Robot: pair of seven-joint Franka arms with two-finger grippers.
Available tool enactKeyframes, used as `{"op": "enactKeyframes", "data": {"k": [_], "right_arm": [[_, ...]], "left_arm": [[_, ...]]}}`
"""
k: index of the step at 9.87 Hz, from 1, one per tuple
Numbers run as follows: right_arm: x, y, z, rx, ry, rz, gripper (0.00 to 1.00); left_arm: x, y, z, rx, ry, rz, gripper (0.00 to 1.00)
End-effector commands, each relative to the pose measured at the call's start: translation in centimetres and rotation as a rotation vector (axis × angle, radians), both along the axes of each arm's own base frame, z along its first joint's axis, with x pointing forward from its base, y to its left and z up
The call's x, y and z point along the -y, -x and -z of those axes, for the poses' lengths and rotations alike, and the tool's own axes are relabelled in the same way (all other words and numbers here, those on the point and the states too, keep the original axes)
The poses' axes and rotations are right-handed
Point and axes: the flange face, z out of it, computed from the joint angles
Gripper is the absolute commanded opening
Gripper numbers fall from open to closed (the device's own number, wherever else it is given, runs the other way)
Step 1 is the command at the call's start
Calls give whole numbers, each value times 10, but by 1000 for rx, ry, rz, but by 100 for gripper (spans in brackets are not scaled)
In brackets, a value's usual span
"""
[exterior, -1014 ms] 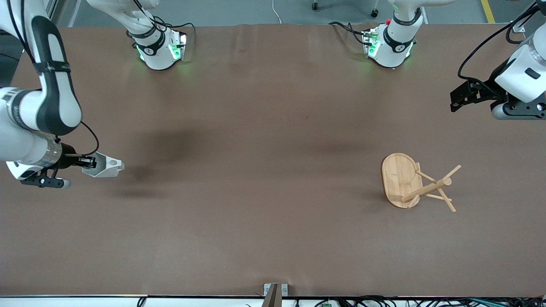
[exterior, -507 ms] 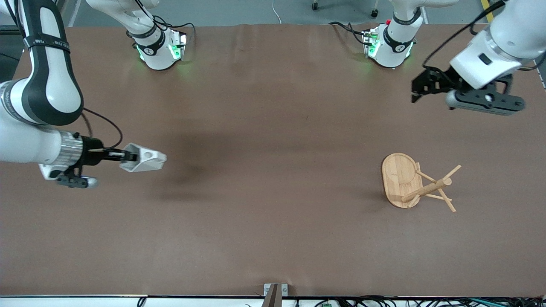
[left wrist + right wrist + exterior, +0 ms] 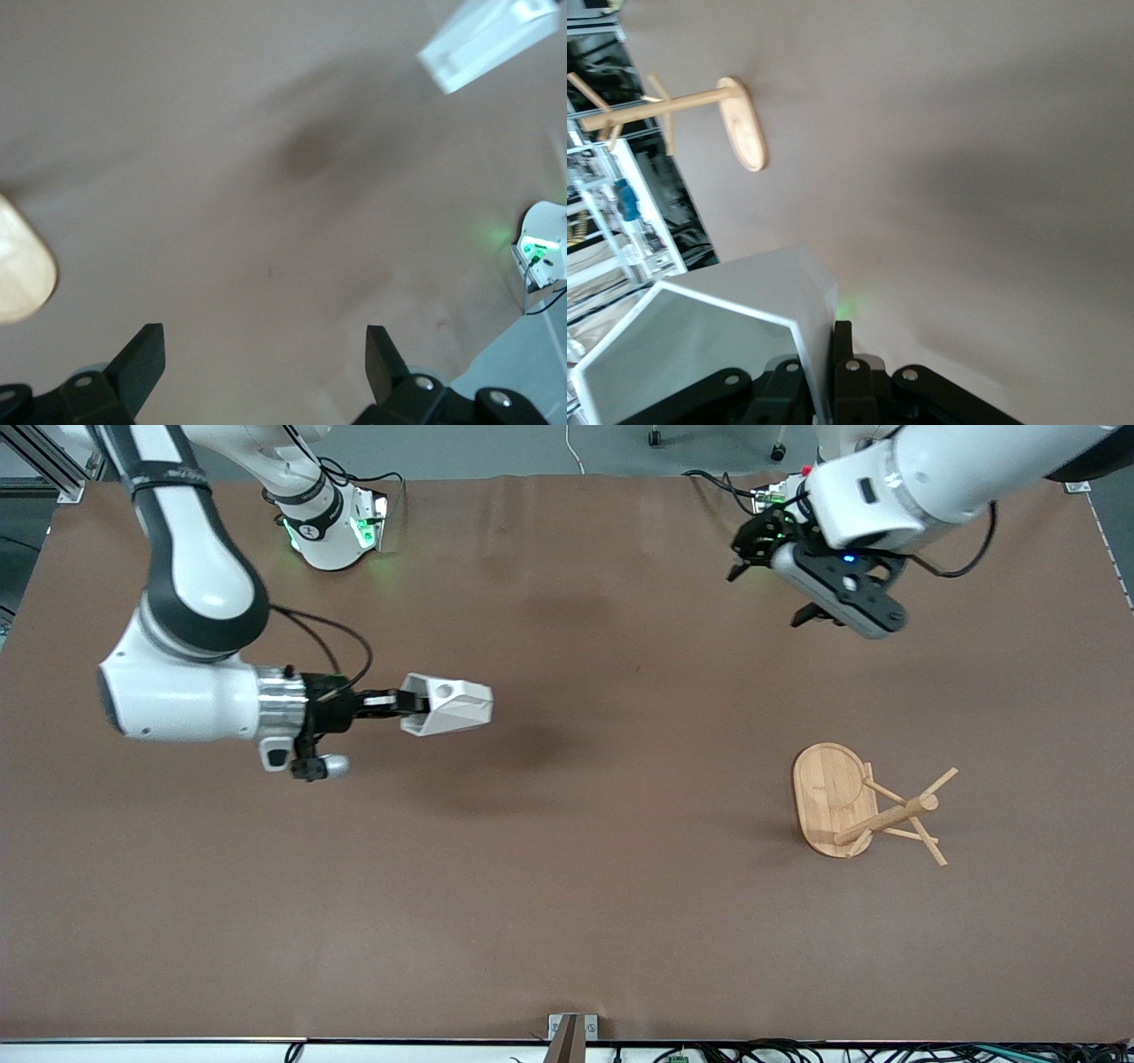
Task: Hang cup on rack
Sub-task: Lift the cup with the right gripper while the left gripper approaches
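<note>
The right hand (image 3: 403,703) is gripping the cup (image 3: 447,707) by its wall, aloft at the rack's (image 3: 864,804) nine o'clock. The cup looks light, rigid and slick, so the blocky handle must stay free. The left hand (image 3: 769,558) is hanging open.

white cup (image 3: 447,706), light bamboo-tan rack (image 3: 850,802), plain brown table (image 3: 567,886), white arms with black joints, black grippers, green lights on arm bases

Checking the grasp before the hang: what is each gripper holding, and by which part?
The right gripper holds the white cup by its rim wall, beside the handle. The left gripper holds nothing, open.
</note>
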Motion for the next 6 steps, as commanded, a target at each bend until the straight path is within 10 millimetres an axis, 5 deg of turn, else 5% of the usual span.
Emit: {"op": "enactKeyframes", "data": {"k": [1, 3, 6], "right_arm": [[-26, 26, -7, -25, -102, 30, 0], [-52, 48, 10, -42, -248, 6, 0], [-73, 66, 22, -51, -368, -6, 0]], "left_arm": [[52, 6, 20, 74, 38, 178, 100], [97, 20, 27, 148, 71, 289, 100], [132, 30, 38, 228, 108, 423, 100]]}}
